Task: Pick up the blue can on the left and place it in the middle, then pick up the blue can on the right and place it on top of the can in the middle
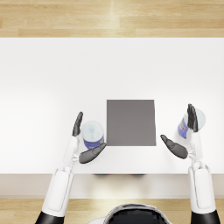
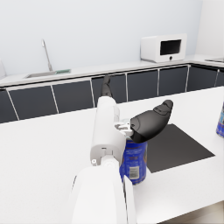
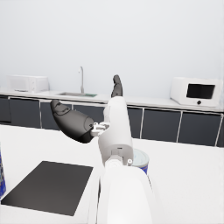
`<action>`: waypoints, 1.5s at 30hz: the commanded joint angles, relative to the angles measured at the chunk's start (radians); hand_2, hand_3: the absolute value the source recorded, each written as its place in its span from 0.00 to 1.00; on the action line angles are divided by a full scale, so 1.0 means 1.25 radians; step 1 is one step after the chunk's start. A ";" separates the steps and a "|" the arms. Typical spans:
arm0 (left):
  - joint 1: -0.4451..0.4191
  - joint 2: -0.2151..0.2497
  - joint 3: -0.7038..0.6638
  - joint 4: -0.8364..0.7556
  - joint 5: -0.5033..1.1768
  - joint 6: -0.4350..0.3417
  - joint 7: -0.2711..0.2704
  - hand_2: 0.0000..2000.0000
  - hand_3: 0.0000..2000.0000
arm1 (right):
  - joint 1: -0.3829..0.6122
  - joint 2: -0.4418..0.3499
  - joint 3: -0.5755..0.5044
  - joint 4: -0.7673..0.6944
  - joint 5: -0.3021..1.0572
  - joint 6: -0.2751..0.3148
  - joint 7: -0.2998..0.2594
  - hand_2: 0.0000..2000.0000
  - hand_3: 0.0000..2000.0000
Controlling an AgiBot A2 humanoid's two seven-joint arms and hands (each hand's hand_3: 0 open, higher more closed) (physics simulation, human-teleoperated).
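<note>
Two blue cans are standing on our white table (image 1: pixel 52 87), flanking one dark mat (image 1: pixel 131 122): left can (image 1: pixel 92 134) between our spread left hand (image 1: pixel 85 141), right can (image 1: pixel 190 124) on the outer side of our spread right hand (image 1: pixel 183 133), neither grasping.

a white microwave (image 2: pixel 164 47) and a sink faucet (image 2: pixel 45 54) on the back counter (image 2: pixel 109 69)

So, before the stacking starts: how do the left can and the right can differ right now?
The left can stands right beside the grey mat; the right can stands well clear of it. The left hand brackets the left can between its fingers and thumb; the right hand covers part of the right can's top. Both are upright, blue, on the table.
</note>
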 commanded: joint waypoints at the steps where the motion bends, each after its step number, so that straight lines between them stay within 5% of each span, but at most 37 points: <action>1: -0.001 0.002 -0.012 0.009 0.036 -0.001 -0.001 0.00 0.00 | 0.015 -0.003 -0.071 0.002 0.036 -0.001 0.001 0.00 0.00; 9: -0.030 0.004 -0.008 0.088 0.154 -0.002 -0.002 0.00 0.00 | 0.004 -0.012 -0.138 -0.051 0.120 -0.002 0.002 0.00 0.00; 38: 0.026 0.082 0.017 0.364 0.162 -0.003 -0.002 0.00 0.00 | 0.077 -0.056 -0.104 -0.513 0.126 -0.002 0.002 0.00 0.00; 45: 0.038 0.096 0.028 0.385 0.163 0.013 -0.045 0.00 0.00 | 0.106 -0.067 -0.093 -0.586 0.126 -0.003 0.002 0.00 0.00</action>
